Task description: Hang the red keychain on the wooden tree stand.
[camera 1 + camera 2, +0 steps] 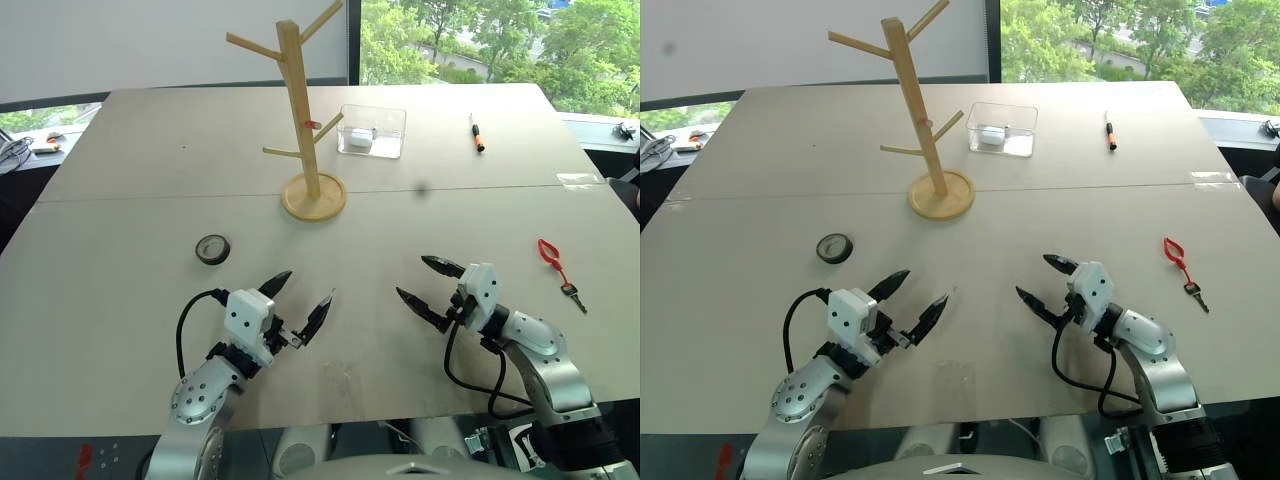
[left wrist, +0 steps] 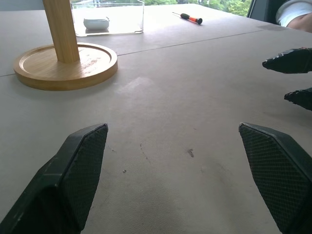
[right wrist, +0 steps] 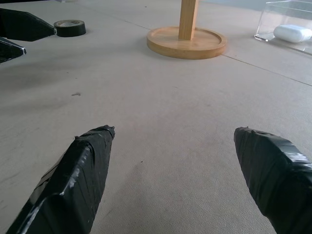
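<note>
Top pegs of the wooden tree stand (image 1: 303, 110) run out of frame

This looks like an office or lab room: I stand at a wide, plain desk (image 1: 120, 300) made of two tops pushed together, beside big windows (image 1: 480, 40) looking down on green treetops, with a white blind or wall panel (image 1: 120, 40) behind.

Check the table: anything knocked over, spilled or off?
Nothing stands out. The wooden tree stand is upright, the red keychain lies flat on the table, off to the robot's right, and both hands are open and empty.
</note>
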Robot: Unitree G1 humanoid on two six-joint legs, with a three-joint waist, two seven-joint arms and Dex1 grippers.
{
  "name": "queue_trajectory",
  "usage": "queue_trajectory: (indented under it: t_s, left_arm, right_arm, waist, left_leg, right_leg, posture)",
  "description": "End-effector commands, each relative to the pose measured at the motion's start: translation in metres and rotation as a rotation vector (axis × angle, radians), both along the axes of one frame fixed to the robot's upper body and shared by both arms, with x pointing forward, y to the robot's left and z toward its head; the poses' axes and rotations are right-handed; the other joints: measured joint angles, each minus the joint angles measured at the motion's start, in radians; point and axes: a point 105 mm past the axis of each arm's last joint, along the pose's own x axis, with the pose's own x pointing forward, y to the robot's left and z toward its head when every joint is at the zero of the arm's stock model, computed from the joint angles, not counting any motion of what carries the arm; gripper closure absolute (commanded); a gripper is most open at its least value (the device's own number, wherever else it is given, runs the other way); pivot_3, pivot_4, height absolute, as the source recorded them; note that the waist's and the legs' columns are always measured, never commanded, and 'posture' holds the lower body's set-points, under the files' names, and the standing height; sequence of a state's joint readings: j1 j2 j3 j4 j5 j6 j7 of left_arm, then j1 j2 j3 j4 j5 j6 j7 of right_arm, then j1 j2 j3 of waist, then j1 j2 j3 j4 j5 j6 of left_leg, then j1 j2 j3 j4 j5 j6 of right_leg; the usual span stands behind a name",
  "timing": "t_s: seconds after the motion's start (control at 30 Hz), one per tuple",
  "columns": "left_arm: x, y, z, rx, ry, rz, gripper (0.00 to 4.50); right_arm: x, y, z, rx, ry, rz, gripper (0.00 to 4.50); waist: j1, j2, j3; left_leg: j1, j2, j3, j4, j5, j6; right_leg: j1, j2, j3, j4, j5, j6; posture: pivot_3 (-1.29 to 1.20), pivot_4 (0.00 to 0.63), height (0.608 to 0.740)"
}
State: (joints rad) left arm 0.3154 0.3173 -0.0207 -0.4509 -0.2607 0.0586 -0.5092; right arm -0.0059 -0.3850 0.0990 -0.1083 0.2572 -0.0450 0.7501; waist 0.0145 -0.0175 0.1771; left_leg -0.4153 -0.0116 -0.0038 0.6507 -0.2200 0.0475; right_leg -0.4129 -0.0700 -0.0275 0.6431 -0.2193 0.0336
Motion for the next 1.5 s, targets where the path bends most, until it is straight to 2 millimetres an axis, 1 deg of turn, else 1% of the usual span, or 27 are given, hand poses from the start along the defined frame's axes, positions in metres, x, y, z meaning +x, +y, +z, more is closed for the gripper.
queue_trajectory:
  t_s: [0.03,0.27,0.43,0.73,0.8,0.9,0.97,1.03,1.1,1.17,1.2,1.23,1.27,1.33,1.4,1.5]
  left_arm:
    - [0.0,-0.005,0.016,-0.009,-0.048,-0.013,0.0]
    - [0.001,-0.01,0.029,-0.012,-0.063,-0.006,0.0]
    - [0.002,-0.011,0.031,-0.011,-0.06,-0.004,0.0]
    - [0.003,-0.006,0.02,-0.01,-0.048,0.001,0.0]
    - [0.004,-0.003,0.018,-0.007,-0.052,0.014,0.0]
    - [0.008,0.003,0.014,-0.013,-0.048,0.06,0.0]
    - [0.021,0.022,0.016,-0.038,-0.049,0.214,0.0]
    - [0.031,0.04,0.02,-0.076,-0.053,0.356,0.0]
    - [0.041,0.06,0.028,-0.103,-0.074,0.505,0.0]
    - [0.045,0.07,0.032,-0.121,-0.081,0.586,0.0]
    - [0.049,0.077,0.034,-0.138,-0.082,0.636,0.0]
    - [0.052,0.082,0.035,-0.146,-0.078,0.681,0.0]
    - [0.056,0.096,0.035,-0.16,-0.071,0.776,0.0]
    - [0.061,0.114,0.034,-0.181,-0.041,0.912,0.0]
    - [0.065,0.122,0.033,-0.179,-0.009,0.977,0.0]
    - [0.071,0.126,0.036,-0.15,0.016,0.995,0.0]
  right_arm:
    - [0.001,-0.004,0.008,0.012,-0.025,-0.011,0.3]
    - [0.001,-0.004,0.008,0.011,-0.026,-0.016,0.3]
    - [0.001,-0.005,0.007,0.01,-0.025,-0.016,0.3]
    - [0.001,-0.004,0.008,0.016,-0.024,-0.017,0.3]
    - [-0.001,-0.003,0.009,0.02,-0.025,0.0,0.3]
    - [-0.009,-0.001,0.011,0.025,0.001,0.07,0.3]
    - [-0.025,0.0,0.012,-0.048,0.002,0.203,0.3]
    - [-0.032,-0.002,0.017,-0.081,-0.005,0.278,0.3]
    - [-0.032,-0.004,0.024,-0.101,-0.026,0.318,0.3]
    - [-0.032,-0.005,0.026,-0.11,-0.033,0.338,0.3]
    - [-0.03,-0.005,0.027,-0.113,-0.038,0.342,0.3]
    - [-0.029,-0.006,0.028,-0.114,-0.042,0.344,0.3]
    - [-0.025,-0.006,0.028,-0.116,-0.045,0.344,0.3]
    - [-0.02,-0.005,0.028,-0.115,-0.047,0.339,0.3]
    - [-0.018,-0.003,0.028,-0.111,-0.05,0.337,0.3]
    - [-0.016,-0.001,0.028,-0.102,-0.056,0.333,0.3]
  waist:
    - [0.0,0.0,0.0]
    - [0.0,0.0,0.0]
    - [0.0,0.0,0.0]
    - [0.0,0.0,0.0]
    - [0.0,0.0,0.0]
    - [0.0,0.0,0.0]
    - [0.002,0.0,0.0]
    - [0.002,-0.001,0.0]
    - [0.002,-0.002,-0.001]
    - [0.001,-0.002,-0.001]
    - [0.001,-0.002,-0.001]
    - [0.002,-0.002,-0.001]
    - [0.002,-0.002,-0.001]
    - [0.004,-0.003,-0.001]
    - [0.004,-0.003,-0.001]
    - [0.003,-0.003,-0.001]
  left_leg:
    - [0.0,0.0,0.0,0.0,0.0,0.0]
    - [0.0,0.0,0.0,0.0,0.0,0.0]
    - [0.0,0.0,0.0,0.0,0.0,0.0]
    - [0.0,0.0,0.0,0.0,0.0,0.0]
    - [0.0,0.0,0.0,0.0,0.0,0.0]
    - [0.0,0.0,0.0,0.0,0.0,0.0]
    - [0.0,0.0,0.0,0.0,0.0,0.0]
    - [0.0,-0.001,-0.001,0.001,0.0,0.0]
    - [0.0,0.0,-0.002,0.002,0.0,0.0]
    - [0.0,0.0,-0.002,0.002,0.0,0.0]
    - [0.0,0.0,-0.002,0.002,0.0,0.0]
    - [0.0,0.0,-0.002,0.002,0.0,0.0]
    - [0.0,0.0,-0.002,0.002,0.0,0.0]
    - [0.0,-0.001,-0.002,0.002,0.0,0.0]
    - [0.0,-0.001,-0.003,0.003,0.0,0.0]
    - [0.0,-0.001,-0.003,0.003,0.0,0.0]
  right_leg:
    - [0.0,0.0,0.0,0.0,0.0,0.0]
    - [0.0,0.0,0.0,0.0,0.001,-0.001]
    - [0.0,0.001,0.0,0.0,0.001,-0.001]
    - [0.0,0.001,0.0,0.0,0.001,-0.001]
    - [0.0,0.001,0.0,0.0,0.001,-0.002]
    - [0.0,0.0,0.0,0.0,0.001,-0.002]
    - [0.0,0.0,0.0,0.0,0.001,-0.001]
    - [0.001,0.0,-0.001,0.0,0.0,0.0]
    - [0.002,0.001,-0.002,0.0,0.0,0.001]
    - [0.002,0.001,-0.002,0.0,0.0,0.002]
    - [0.002,0.001,-0.002,0.0,0.002,0.005]
    - [0.002,0.002,-0.002,0.0,0.003,0.004]
    - [0.002,0.001,-0.002,0.0,0.004,0.002]
    - [0.002,0.001,-0.002,0.0,0.004,0.003]
    - [0.003,0.002,-0.003,0.0,0.004,0.003]
    - [0.003,0.001,-0.003,0.0,0.004,0.003]
  posture:
    - [0.0,0.15,0.74]
    - [0.0,0.15,0.74]
    - [0.0,0.15,0.74]
    - [0.0,0.15,0.74]
    - [0.0,0.15,0.74]
    - [0.0,0.15,0.74]
    - [0.0,0.15,0.74]
    - [0.0,0.15,0.74]
    - [0.0,0.15,0.74]
    - [0.0,0.15,0.74]
    - [0.0,0.15,0.74]
    - [0.0,0.15,0.74]
    - [0.0,0.15,0.74]
    - [0.0,0.15,0.74]
    - [0.0,0.15,0.74]
    - [0.0,0.15,0.74]
